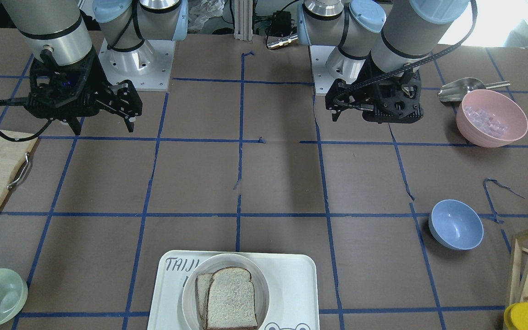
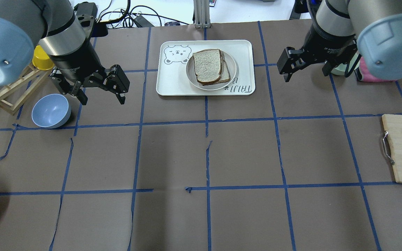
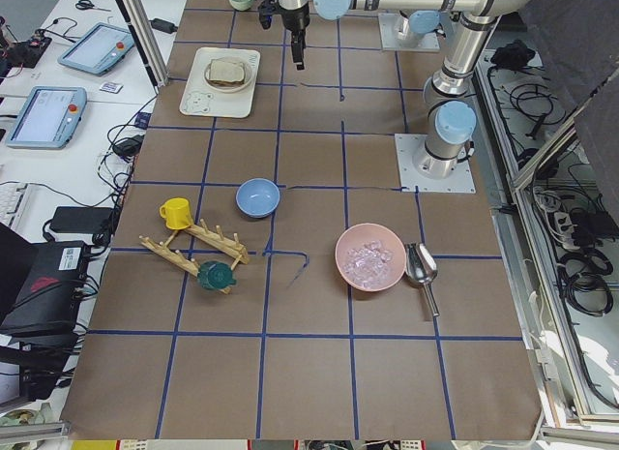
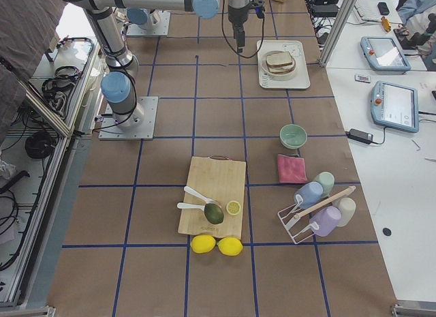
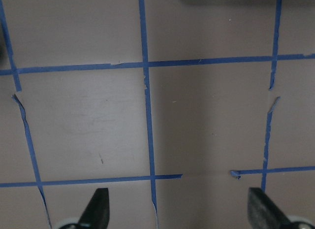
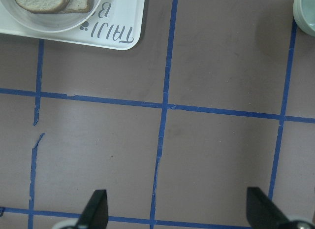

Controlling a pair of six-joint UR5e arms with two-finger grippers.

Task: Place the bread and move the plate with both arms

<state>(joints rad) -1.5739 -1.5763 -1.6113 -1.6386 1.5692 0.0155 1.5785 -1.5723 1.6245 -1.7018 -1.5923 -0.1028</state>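
I see the bread lying flat in the plate, on top of a pale slice that peeks out on one side. The plate sits on the tray at the far middle of the counter. I judge the placing half done, with the plate move ahead.

The left end effector hangs over bare counter on one side of the tray, and the right end effector on the other. Both are spread wide and empty; each wrist view shows its two tips far apart with nothing between. I read this flanking stance as set-up: one arm for each side of the rim, so the plate can rise level.

The bread is a square slice with a rounded top, speckled grey-white crumb and a dark crust. It looks soft and light, and likely to slide if the plate tips. The plate is round, shallow and smooth cream-white, with a raised rim thin enough to pinch but probably slick. The tray is a rounded rectangle, glossy, with printed lettering. The counter is matt brown, crossed by blue tape that is torn in places.
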